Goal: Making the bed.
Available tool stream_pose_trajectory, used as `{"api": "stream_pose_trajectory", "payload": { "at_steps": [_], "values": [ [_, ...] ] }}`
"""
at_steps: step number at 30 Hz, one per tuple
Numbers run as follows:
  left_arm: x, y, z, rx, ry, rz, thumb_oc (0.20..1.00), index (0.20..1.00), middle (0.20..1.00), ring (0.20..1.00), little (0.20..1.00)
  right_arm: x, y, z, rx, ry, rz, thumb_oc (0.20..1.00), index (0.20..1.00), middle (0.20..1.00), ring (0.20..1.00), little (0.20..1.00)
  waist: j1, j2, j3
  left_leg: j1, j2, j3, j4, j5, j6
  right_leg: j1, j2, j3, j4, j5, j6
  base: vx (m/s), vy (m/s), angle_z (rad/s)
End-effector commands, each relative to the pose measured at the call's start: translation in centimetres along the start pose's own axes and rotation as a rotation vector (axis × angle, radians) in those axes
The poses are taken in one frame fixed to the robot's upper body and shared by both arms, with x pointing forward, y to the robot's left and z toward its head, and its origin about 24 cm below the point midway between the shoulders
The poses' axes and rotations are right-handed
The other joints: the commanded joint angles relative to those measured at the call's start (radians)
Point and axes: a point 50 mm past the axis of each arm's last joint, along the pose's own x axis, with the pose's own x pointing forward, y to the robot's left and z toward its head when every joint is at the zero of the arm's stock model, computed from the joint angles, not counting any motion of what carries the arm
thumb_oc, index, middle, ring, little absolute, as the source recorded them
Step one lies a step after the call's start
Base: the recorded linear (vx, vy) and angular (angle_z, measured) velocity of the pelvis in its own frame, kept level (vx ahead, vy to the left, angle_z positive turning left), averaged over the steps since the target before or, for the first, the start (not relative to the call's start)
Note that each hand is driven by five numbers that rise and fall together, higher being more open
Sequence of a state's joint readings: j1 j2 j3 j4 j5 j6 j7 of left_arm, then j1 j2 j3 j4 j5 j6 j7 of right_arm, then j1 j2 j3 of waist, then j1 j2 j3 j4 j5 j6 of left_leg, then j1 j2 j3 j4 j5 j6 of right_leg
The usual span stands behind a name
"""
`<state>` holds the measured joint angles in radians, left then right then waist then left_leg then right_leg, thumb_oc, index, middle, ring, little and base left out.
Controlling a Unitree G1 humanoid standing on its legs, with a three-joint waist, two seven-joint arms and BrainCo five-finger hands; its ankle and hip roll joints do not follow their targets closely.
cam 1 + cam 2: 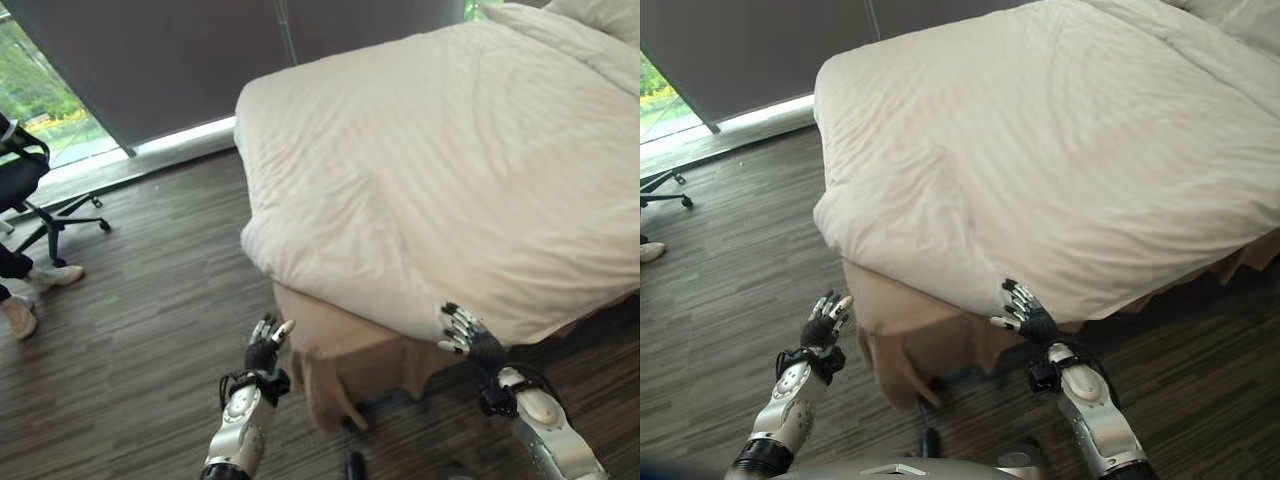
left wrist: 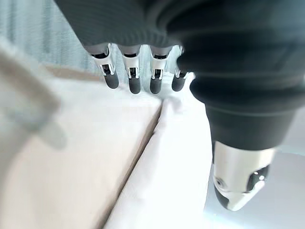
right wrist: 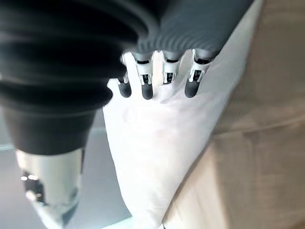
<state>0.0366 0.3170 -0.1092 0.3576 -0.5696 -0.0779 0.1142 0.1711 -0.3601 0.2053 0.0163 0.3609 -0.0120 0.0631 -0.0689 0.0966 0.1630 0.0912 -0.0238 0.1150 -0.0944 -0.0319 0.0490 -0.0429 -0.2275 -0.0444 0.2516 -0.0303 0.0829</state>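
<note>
Facing the foot corner of the bed, where the cream quilted fabric duvet [image 1: 440,170] covers the mattress and overhangs the edge, with the tan fabric bed skirt [image 1: 345,350] showing beneath it. My right robot hand [image 1: 462,330] sits at the duvet's lower hem, fingers straight and released, touching or just short of the fabric, can't tell which; placed there, I'd guess, to pinch the hem and pull it square. My left robot hand [image 1: 268,345] is off the corner beside the skirt, also open, grasping nothing, likely staged for the other side. White pillows [image 1: 600,15] lie at the far end. Dark wood-plank floor [image 1: 140,310]; grey roller blind [image 1: 150,60] over the window; black office chair [image 1: 30,190] and a person's shoes [image 1: 35,290] at far left.
</note>
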Motion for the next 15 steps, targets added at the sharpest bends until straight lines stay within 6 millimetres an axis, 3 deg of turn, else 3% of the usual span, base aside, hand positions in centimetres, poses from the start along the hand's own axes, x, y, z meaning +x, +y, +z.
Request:
{"api": "stream_pose_trajectory", "payload": {
  "at_steps": [1, 2, 3, 4, 5, 6, 7, 8, 9, 10, 11, 12, 14, 15],
  "values": [
    [1.0, 0.8, 7.8, 0.160, -0.298, -0.067, 1.000, 1.000, 1.000, 1.000, 1.000, 1.0, 2.0, 1.5, 0.007, -0.093, 0.110, 1.000, 1.000, 1.000, 1.000, 1.000, 0.010, -0.015, -0.001, 0.036, 0.002, 0.028, 0.007, -0.058, 0.007, 0.024, 0.008, -0.060, -0.009, 0.106, 0.012, 0.01, 0.334, -0.58],
    [1.0, 0.8, 7.8, 0.161, -0.298, -0.067, 1.000, 1.000, 1.000, 1.000, 1.000, 1.0, 2.0, 1.5, 0.007, -0.093, 0.111, 1.000, 1.000, 1.000, 1.000, 1.000, 0.011, -0.016, -0.001, 0.035, 0.001, 0.028, 0.007, -0.058, 0.007, 0.020, 0.007, -0.059, -0.002, 0.103, 0.012, 0.01, 0.328, -0.36],
    [1.2, 0.1, 9.7, 0.167, -0.370, -0.106, 1.000, 1.000, 1.000, 1.000, 1.000, 0.7, 2.3, 0.5, -0.030, -0.047, 0.148, 1.000, 1.000, 1.000, 1.000, 1.000, -0.012, -0.020, 0.005, 0.038, -0.005, 0.039, 0.007, -0.060, -0.004, -0.028, 0.105, -0.020, 0.070, 0.012, 0.000, -0.01, 0.212, -0.32],
    [1.2, -0.2, 10.6, 0.176, -0.408, -0.110, 1.000, 1.000, 1.000, 1.000, 1.000, 0.5, 2.3, 0.3, -0.017, -0.039, 0.159, 1.000, 1.000, 1.000, 1.000, 1.000, -0.014, -0.023, 0.007, 0.038, -0.007, 0.039, 0.007, -0.058, -0.008, -0.043, 0.149, -0.013, 0.070, -0.034, -0.002, 0.00, 0.312, -0.23],
    [0.7, -0.6, 12.8, 0.192, -0.502, -0.117, 1.000, 1.000, 1.000, 1.000, 1.000, 0.1, 2.3, 0.1, -0.015, -0.034, 0.179, 1.000, 1.000, 1.000, 1.000, 1.000, -0.007, -0.033, 0.003, 0.037, -0.014, 0.045, 0.007, -0.056, -0.014, -0.039, 0.191, -0.051, 0.046, -0.082, -0.013, 0.01, 0.138, -0.06],
    [0.7, -0.6, 12.8, 0.192, -0.502, -0.116, 1.000, 1.000, 1.000, 1.000, 1.000, 0.1, 2.3, 0.1, -0.015, -0.033, 0.179, 1.000, 1.000, 1.000, 1.000, 1.000, -0.008, -0.033, 0.004, 0.038, -0.014, 0.044, 0.007, -0.056, -0.014, -0.038, 0.191, -0.052, 0.045, -0.082, -0.013, 0.04, 0.156, 0.02],
    [0.3, -1.0, 13.8, 0.187, -0.552, -0.128, 1.000, 1.000, 1.000, 1.000, 1.000, 0.1, 1.9, 0.1, -0.038, -0.025, 0.179, 1.000, 1.000, 1.000, 1.000, 1.000, -0.001, -0.048, -0.001, 0.039, -0.020, 0.048, 0.007, -0.054, -0.019, -0.026, 0.230, -0.071, 0.018, -0.108, -0.026, 0.02, 0.056, 0.05],
    [0.3, -1.0, 13.8, 0.187, -0.552, -0.128, 1.000, 1.000, 1.000, 1.000, 1.000, 0.1, 1.9, 0.1, -0.038, -0.025, 0.179, 1.000, 1.000, 1.000, 1.000, 1.000, -0.001, -0.048, 0.000, 0.040, -0.019, 0.047, 0.007, -0.054, -0.019, -0.024, 0.231, -0.071, 0.015, -0.108, -0.027, 0.05, 0.094, -0.08],
    [0.1, -1.0, 14.2, 0.225, -0.571, -0.128, 1.000, 1.000, 1.000, 1.000, 1.000, 0.1, 1.9, 0.1, -0.037, -0.025, 0.183, 1.000, 1.000, 1.000, 1.000, 1.000, 0.015, -0.059, -0.016, 0.041, -0.026, 0.058, 0.007, -0.060, -0.021, 0.032, 0.220, -0.108, -0.088, -0.098, -0.029, 0.03, 0.035, 0.03],
    [0.1, -1.0, 14.2, 0.225, -0.571, -0.128, 1.000, 1.000, 1.000, 1.000, 1.000, 0.1, 1.9, 0.1, -0.037, -0.025, 0.183, 1.000, 1.000, 1.000, 1.000, 1.000, 0.015, -0.059, -0.016, 0.041, -0.026, 0.058, 0.007, -0.060, -0.021, 0.032, 0.220, -0.108, -0.088, -0.098, -0.029, 0.03, 0.045, 0.00],
    [0.2, -0.8, 14.5, 0.287, -0.566, -0.121, 1.000, 1.000, 1.000, 1.000, 1.000, 0.2, 1.7, 0.2, -0.049, -0.019, 0.188, 1.000, 1.000, 1.000, 1.000, 1.000, 0.018, -0.059, -0.022, 0.039, -0.026, 0.061, 0.007, -0.057, -0.023, 0.069, 0.225, -0.102, -0.167, -0.078, -0.026, 0.02, 0.006, -0.28],
    [-0.1, -0.5, 15.7, 0.365, -0.598, -0.119, 1.000, 1.000, 1.000, 1.000, 1.000, 0.4, 1.3, 0.3, -0.063, -0.011, 0.189, 1.000, 1.000, 1.000, 1.000, 1.000, 0.029, -0.062, -0.035, 0.038, -0.027, 0.062, 0.007, -0.053, -0.026, 0.112, 0.230, -0.083, -0.243, -0.060, -0.023, 0.03, 0.001, -0.25],
    [-0.4, -0.2, 18.0, 0.440, -0.656, -0.114, 1.000, 1.000, 1.000, 1.000, 1.000, 0.6, 0.9, 0.7, -0.085, -0.018, 0.183, 1.000, 1.000, 1.000, 1.000, 1.000, 0.040, -0.063, -0.049, 0.038, -0.026, 0.070, 0.007, -0.053, -0.027, 0.130, 0.230, -0.086, -0.273, -0.043, -0.018, 0.02, -0.004, -0.10],
    [-0.4, -0.2, 18.1, 0.440, -0.657, -0.114, 1.000, 1.000, 1.000, 1.000, 1.000, 0.7, 0.9, 0.7, -0.084, -0.019, 0.183, 1.000, 1.000, 1.000, 1.000, 1.000, 0.040, -0.063, -0.048, 0.038, -0.026, 0.071, 0.007, -0.053, -0.027, 0.130, 0.231, -0.086, -0.276, -0.042, -0.017, 0.02, -0.012, -0.11]
  ]
}}
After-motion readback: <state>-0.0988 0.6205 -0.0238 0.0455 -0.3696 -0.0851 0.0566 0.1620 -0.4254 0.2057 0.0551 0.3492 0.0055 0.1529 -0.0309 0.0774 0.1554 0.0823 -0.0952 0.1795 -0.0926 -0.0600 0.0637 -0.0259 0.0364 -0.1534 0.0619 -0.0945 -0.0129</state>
